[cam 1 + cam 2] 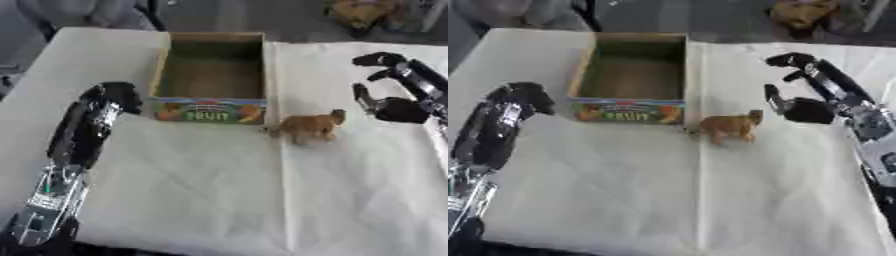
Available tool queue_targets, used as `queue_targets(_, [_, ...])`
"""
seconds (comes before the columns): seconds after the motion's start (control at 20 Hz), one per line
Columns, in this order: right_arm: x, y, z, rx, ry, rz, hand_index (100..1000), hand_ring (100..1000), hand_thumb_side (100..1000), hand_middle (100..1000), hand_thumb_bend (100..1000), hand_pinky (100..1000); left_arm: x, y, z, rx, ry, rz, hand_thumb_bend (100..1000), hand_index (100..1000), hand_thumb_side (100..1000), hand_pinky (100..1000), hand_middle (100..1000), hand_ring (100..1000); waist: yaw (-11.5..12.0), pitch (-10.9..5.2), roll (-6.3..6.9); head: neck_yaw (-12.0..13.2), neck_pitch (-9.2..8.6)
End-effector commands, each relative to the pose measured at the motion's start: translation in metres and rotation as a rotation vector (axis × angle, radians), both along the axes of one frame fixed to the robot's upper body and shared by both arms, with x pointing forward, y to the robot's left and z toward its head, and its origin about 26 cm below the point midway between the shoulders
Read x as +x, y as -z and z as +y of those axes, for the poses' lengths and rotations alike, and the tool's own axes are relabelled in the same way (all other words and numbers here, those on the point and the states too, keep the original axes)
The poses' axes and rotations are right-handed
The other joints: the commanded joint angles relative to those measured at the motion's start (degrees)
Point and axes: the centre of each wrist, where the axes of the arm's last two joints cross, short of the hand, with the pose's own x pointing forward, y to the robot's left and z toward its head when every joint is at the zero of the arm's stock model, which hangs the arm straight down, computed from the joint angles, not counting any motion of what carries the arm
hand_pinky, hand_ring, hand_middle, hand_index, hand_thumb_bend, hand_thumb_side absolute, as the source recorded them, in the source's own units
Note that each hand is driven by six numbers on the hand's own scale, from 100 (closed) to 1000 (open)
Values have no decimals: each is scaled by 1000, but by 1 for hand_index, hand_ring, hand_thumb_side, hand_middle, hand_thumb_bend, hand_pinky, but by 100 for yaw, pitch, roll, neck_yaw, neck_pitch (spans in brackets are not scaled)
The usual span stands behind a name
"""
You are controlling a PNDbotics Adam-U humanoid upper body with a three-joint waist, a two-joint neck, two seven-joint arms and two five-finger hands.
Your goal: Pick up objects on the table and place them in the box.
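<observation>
Your right hand [802,102] hangs to the right of the box, its fingers and thumb spread in a wide, loosely hooked curve around bare air, holding nothing and touching nothing. Taking things from biggest to smallest, with the box as your marker: the table [201,200], under a pale creased cloth, runs out on every side of the box and carries everything else. Your left arm comes in from the near left corner and ends in your left hand [116,95], which sits just left of the box's near left corner, its fingers tucked down and under so that you cannot tell from these views whether they are curled or straight; nothing shows in it. The box [210,77] is an open-topped cardboard tray with a colourful printed panel across its near wall, the word FRUIT legible there, and its floor shows only brown cardboard. Smallest is the toy animal [311,126], a tan four-legged figure standing upright on the cloth just off the box's near right corner, outside it, close beside that corner but whether it touches the wall cannot be made out. It stands between the box and your right hand, a little nearer you than either, with a clear gap to the fingers.
</observation>
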Motion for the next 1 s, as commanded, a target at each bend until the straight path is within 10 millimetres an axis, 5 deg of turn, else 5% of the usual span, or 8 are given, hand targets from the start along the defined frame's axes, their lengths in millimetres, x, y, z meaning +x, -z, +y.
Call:
queue_targets(0.05, [3, -15, -7, -50, 3, -29, 919, 937, 479, 855, 100, 795, 1, -9, 2, 21, 14, -25, 100, 701, 582, 619, 577, 635, 18, -95, -5, -39, 39])
queue_targets(1.0, [20, -12, 3, -330, -120, -5, 944, 956, 497, 882, 100, 825, 1, -9, -1, 31, 46, -22, 100, 703, 586, 620, 578, 638, 96, -112, 31, -137, 27])
